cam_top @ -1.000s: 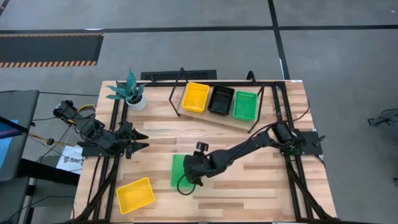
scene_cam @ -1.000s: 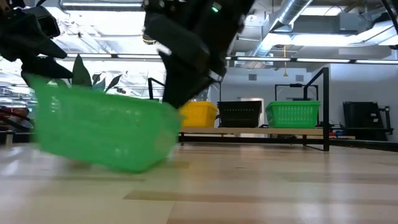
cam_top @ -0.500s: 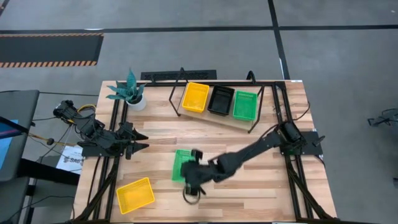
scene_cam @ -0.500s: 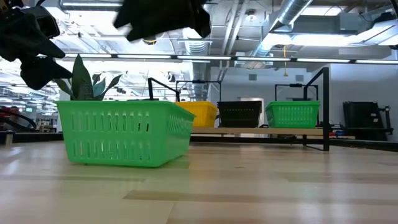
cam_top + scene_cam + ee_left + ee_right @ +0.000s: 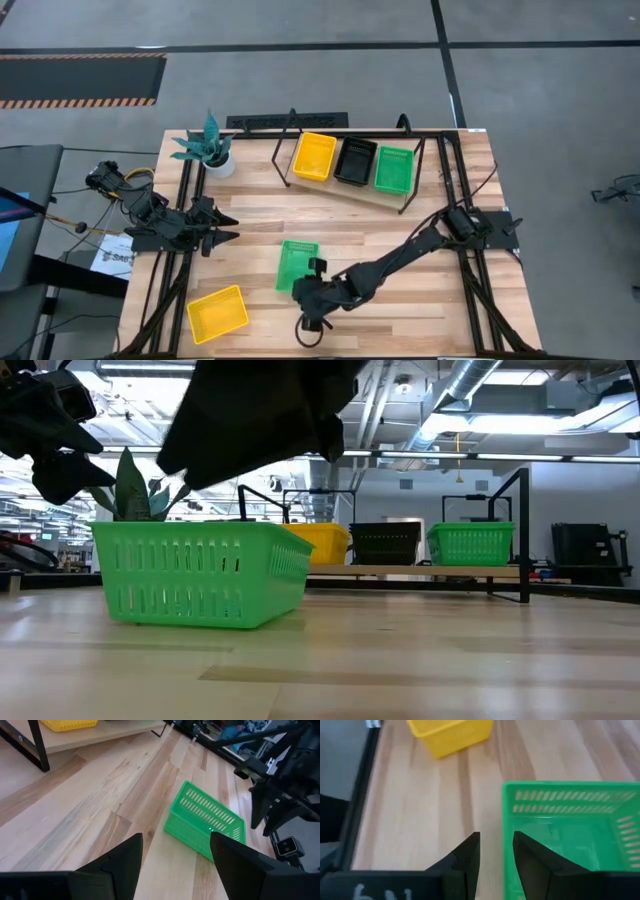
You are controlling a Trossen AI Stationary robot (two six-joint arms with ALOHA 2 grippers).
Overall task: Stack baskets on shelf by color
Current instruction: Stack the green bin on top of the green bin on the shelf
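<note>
Now green mesh basket (image 5: 297,266) upright on tabletop; right hand (image 5: 312,300) slightly open, empty.

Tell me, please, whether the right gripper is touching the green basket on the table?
No. In the right wrist view the right gripper has its fingers either side of the green basket's near wall, but the low view shows a gap between them and the rim below.

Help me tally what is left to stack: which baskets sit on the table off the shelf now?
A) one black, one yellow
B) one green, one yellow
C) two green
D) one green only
B: the high view shows a green basket and a yellow basket on the table, away from the shelf.
</note>
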